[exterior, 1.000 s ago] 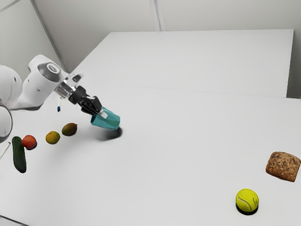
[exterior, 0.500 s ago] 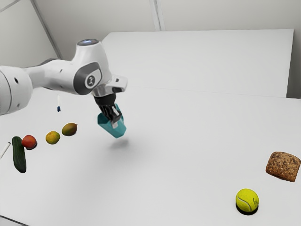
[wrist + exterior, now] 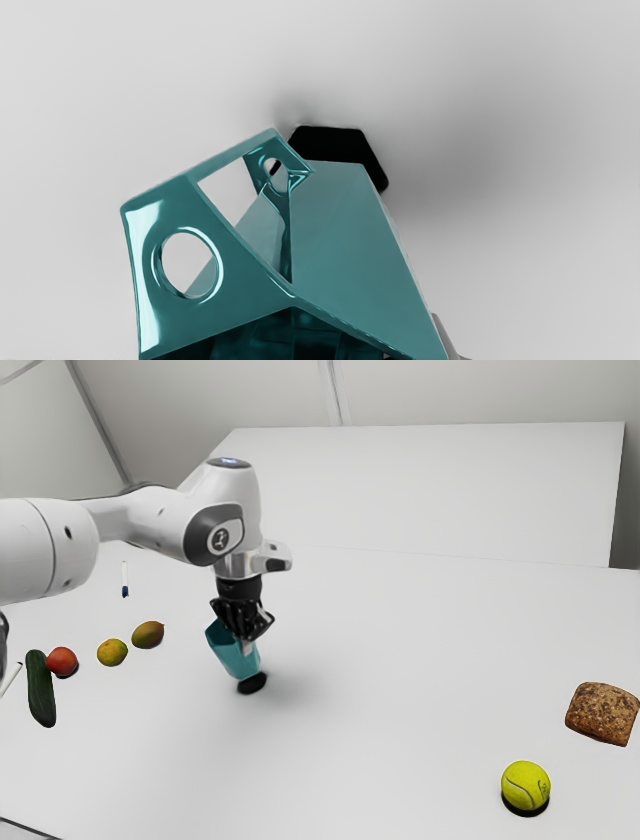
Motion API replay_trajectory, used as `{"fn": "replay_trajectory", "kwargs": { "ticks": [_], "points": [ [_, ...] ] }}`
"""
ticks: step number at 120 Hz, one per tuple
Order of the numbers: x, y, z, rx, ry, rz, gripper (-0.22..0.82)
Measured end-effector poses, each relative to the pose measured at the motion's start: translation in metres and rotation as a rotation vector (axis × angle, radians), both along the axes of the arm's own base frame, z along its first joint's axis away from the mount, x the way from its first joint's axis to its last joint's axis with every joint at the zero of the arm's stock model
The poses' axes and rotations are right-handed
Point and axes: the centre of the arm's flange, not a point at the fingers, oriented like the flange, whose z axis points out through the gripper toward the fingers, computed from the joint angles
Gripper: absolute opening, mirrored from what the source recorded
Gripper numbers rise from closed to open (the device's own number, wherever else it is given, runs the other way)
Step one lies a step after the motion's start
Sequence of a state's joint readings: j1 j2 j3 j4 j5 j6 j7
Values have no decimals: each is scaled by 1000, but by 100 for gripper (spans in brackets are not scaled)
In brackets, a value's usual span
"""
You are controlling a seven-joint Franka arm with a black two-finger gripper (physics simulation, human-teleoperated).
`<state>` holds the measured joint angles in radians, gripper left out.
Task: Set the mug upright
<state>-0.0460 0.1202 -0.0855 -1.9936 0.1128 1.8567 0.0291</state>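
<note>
White surface [image 3: 400, 650] under hand [image 3: 244, 641], clasping tilted mug [image 3: 236, 660]; fruit [image 3: 148, 635] near hand, cucumber [image 3: 41, 690] farther; tennis ball [image 3: 525, 786], bread [image 3: 602, 712] well apart.

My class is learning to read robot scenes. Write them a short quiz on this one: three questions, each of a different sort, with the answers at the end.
1. Multiple choice. How does the mug stand in the gripper now?
a) fully upright
b) tilted, its base lower than its opening
c) upside down

2. True or false? The ball lies nearer to the bread than to the mug.

3. Fill in the missing word. In the exterior view, the long green thing next to the tomato is a ______.

Key: 1. b; 2. true; 3. cucumber
</note>
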Motion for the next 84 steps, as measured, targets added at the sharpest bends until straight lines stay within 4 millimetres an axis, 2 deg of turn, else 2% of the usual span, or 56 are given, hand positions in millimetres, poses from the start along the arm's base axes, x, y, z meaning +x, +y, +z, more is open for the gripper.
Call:
{"fn": "replay_trajectory", "kwargs": {
  "ticks": [13, 51, 65, 84],
  "points": [
    [-1, -6, -2, 10, 3, 29, -18],
    [5, -7, -14, 21, 15, 118, -17],
    [7, -8, -16, 22, 16, 141, -12],
    [7, -9, -18, 20, 17, 167, 2]
  ]
}}
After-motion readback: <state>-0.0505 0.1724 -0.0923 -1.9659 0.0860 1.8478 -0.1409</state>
